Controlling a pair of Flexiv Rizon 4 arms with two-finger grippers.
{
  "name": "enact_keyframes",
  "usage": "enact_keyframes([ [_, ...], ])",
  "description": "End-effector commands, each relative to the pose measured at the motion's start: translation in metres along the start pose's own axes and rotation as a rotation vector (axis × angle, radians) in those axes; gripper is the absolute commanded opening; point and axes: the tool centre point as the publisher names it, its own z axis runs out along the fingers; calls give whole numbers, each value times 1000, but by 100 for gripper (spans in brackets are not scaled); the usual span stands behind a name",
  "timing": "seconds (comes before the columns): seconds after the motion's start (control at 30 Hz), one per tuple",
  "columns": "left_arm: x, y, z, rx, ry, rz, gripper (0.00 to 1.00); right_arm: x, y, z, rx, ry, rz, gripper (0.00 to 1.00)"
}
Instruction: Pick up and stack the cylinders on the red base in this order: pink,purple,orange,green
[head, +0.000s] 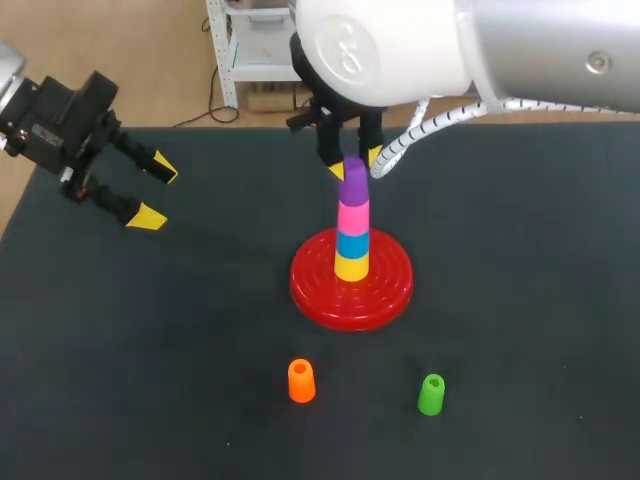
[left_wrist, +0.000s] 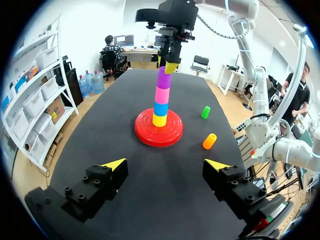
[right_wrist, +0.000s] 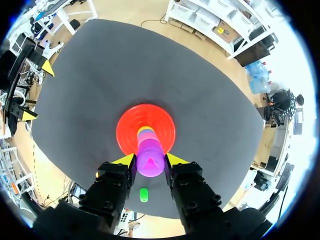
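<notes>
Presently, the red base (head: 385, 295) stands near the middle of the dark table (head: 540, 330) and carries a single upright column of cylinders. From the bottom up these are a yellow cylinder (head: 351, 267), a blue cylinder (head: 351, 244), the pink cylinder (head: 352, 216) and the purple cylinder (head: 354, 184). The right gripper (right_wrist: 150, 161) hangs over the column from above, its two yellow tips pressed against opposite sides of the purple cylinder, which sits squarely on the pink one (no tilt observed in any view). The left gripper (head: 157, 192) is held over the table's far left corner, well apart from the base, with its fingers spread wide and nothing between them. The orange cylinder (head: 301, 381) and the green cylinder (head: 431, 395) stand upright on the table, on the near side of the base and apart from each other.
</notes>
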Motion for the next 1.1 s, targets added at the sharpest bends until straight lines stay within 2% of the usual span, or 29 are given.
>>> enact_keyframes([
  [0.03, 1, 0, 1, -2, -2, 2, 100, -1, -1, 10, -2, 16, 12, 0],
  [0.27, 1, 0, 1, -2, -2, 2, 100, -1, 1, 23, -13, 38, 25, 0],
  [0.4, 1, 0, 1, -2, -2, 2, 100, -1, 3, 17, -2, 14, 22, 2],
  [0.43, 1, 0, 1, -2, -2, 2, 100, -1, 2, 14, -2, 3, 19, 33],
  [0.47, 1, 0, 1, -2, -2, 2, 100, -1, 2, 8, 8, -11, 15, 74],
  [0.5, 1, 0, 1, -2, -2, 2, 100, 0, 2, 1, 13, -29, 14, 100],
  [0.7, 1, 0, 1, -2, -2, 2, 100, 3, -1, -48, 41, -158, -12, 100],
  [0.83, 1, 0, 1, -2, -2, 2, 100, 12, 10, -64, 38, -198, -94, 100],
  [0.93, 1, 0, 1, -2, -2, 2, 100, 21, 23, -58, 47, -197, -175, 100],
  [1.1, 1, 0, 1, -2, -2, 2, 100, 39, 46, -24, 70, -138, -300, 100],
])
